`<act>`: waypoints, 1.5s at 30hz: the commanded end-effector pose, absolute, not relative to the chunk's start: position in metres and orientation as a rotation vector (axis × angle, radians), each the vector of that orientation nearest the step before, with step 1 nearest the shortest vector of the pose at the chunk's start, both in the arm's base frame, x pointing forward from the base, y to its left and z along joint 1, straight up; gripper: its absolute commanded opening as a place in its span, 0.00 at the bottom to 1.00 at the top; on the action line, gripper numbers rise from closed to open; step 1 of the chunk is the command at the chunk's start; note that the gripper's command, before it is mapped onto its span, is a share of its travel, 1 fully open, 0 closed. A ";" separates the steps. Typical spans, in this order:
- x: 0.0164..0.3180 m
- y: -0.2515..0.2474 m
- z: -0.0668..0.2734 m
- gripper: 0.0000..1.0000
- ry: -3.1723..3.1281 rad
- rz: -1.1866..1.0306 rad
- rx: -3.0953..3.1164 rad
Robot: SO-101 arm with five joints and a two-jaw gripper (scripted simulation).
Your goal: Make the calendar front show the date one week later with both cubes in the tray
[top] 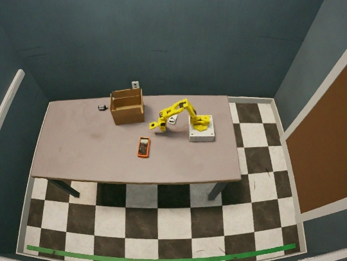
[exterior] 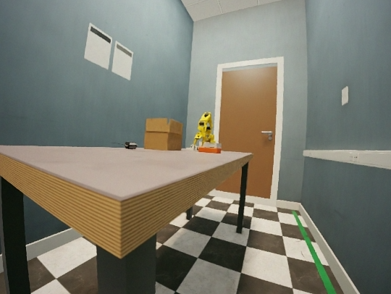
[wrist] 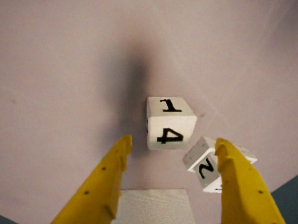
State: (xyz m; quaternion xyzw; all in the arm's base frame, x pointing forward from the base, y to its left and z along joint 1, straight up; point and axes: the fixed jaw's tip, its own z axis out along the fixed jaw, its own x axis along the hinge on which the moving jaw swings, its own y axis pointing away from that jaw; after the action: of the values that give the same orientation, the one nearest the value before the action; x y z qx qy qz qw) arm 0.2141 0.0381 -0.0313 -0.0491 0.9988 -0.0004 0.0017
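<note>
A loose white cube point(wrist: 159, 123) lies on the table outside the tray, in the wrist view between and just ahead of the fingertips. It shows a black 4 and a 1, both turned sideways. My gripper point(wrist: 173, 142) point(top: 164, 130) is open above it, one finger on either side, not gripping it. The calendar tray point(wrist: 195, 152) is at the lower right of the wrist view, partly behind the right finger. A second cube point(wrist: 212, 176) is at the tray and shows a 2. The calendar point(top: 172, 119) also shows beside the arm in the top view. The month's name is not readable.
An orange multimeter point(top: 143, 148) point(exterior: 209, 150) lies in front of the gripper's area. An open cardboard box point(top: 129, 115) point(exterior: 162, 140) stands to the left at the back, with a small black object point(top: 101, 107) point(exterior: 130, 145) beyond it. The arm's white base point(top: 202, 136) is at the right.
</note>
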 end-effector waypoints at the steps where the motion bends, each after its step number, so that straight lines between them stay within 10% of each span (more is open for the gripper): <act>1: 0.213 0.040 -0.040 0.35 3.141 0.000 -0.149; 45: 0.212 0.037 -0.056 0.31 3.141 0.000 -0.149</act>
State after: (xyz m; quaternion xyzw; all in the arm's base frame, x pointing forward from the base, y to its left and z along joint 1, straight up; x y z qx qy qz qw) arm 0.2170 0.0386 -0.0504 -0.0491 0.9987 0.0005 0.0107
